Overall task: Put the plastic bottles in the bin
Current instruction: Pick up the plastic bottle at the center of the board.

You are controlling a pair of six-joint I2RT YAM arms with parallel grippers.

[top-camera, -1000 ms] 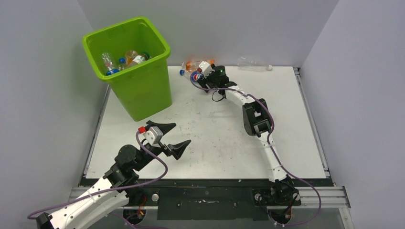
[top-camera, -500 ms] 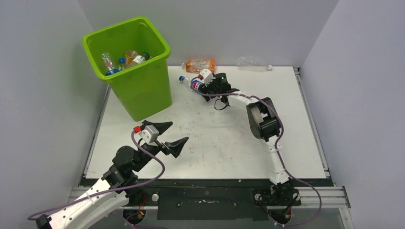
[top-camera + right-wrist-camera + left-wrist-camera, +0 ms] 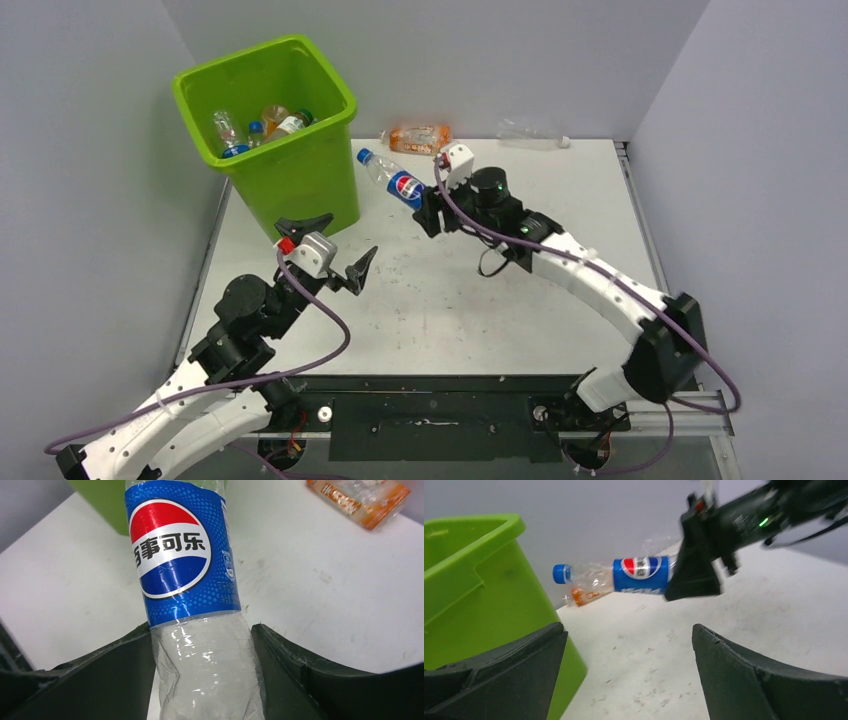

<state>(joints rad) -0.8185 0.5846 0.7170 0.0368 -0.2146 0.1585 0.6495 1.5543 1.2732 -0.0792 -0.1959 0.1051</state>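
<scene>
The lime-green bin (image 3: 300, 195) stands on the far left of the desk (image 3: 600, 300), upright. Several bottles (image 3: 232, 135) lie heaped inside it, with blue and orange labels showing.

Just in front of the bin's near corner are the left jaws, spread wide and holding nothing. One finger overlaps the bin wall in the top view; whether it touches cannot be told. Between the two fingers the left wrist view shows bare desk.

Right of the bin, a Pepsi bottle (image 3: 397, 184) hangs clear of the desk. It lies close to level, its blue cap (image 3: 364, 155) pointing at the bin's right wall, near it but apart. The right jaws pinch it on the clear plastic below the blue label, one finger pressed against each side, at the end away from the cap.

Behind it, an orange-labelled bottle (image 3: 420, 138) lies on its side at the desk's far edge. Farther right along that edge lies a clear bottle (image 3: 532, 134), well apart from both jaws.
</scene>
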